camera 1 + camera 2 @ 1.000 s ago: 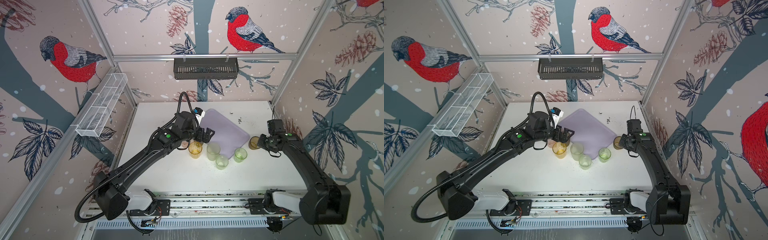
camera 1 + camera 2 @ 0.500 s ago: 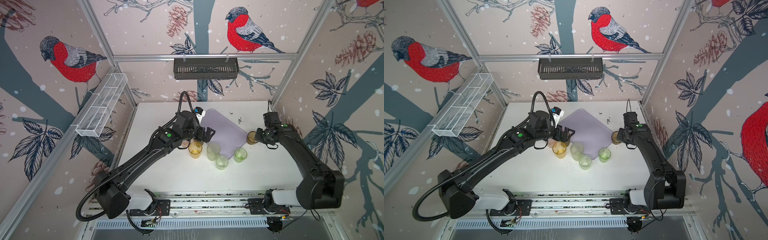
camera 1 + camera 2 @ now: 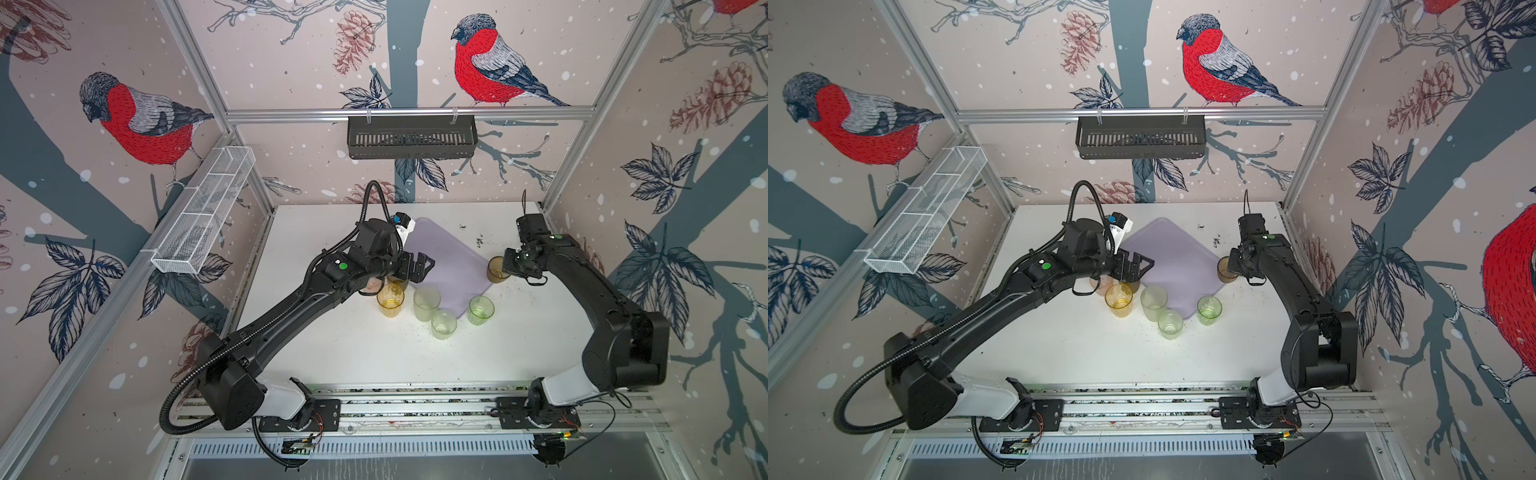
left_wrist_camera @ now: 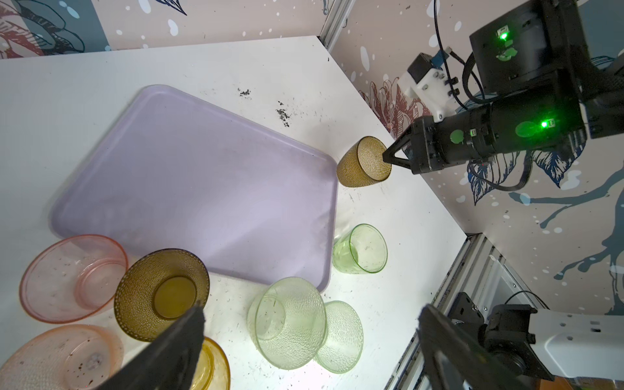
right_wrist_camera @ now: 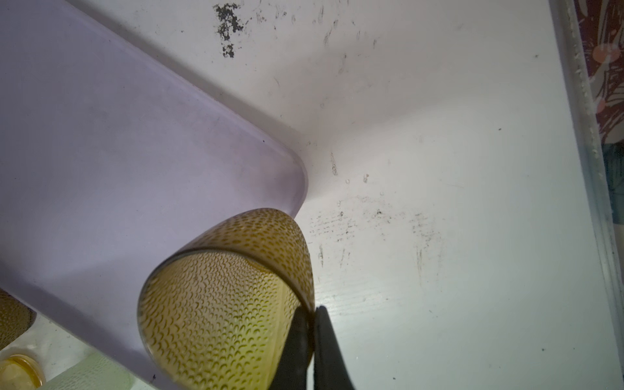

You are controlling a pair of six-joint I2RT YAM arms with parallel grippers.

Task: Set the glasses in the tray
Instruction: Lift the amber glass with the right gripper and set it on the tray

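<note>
Right wrist view shows the right gripper pinching one wall of the brown glass at its rim, the glass tilted just ahead of it beside the tray corner; likely light, rigid, slick and breakable, so this rim hold needs gentle handling

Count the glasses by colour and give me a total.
Brown glasses: 2 (one pinched at the rim by the right claw)
Pink glasses: 2
Pale frosted glasses: 2
Amber-yellow glass: 1
Green glass: 1
Total: 8
</note>
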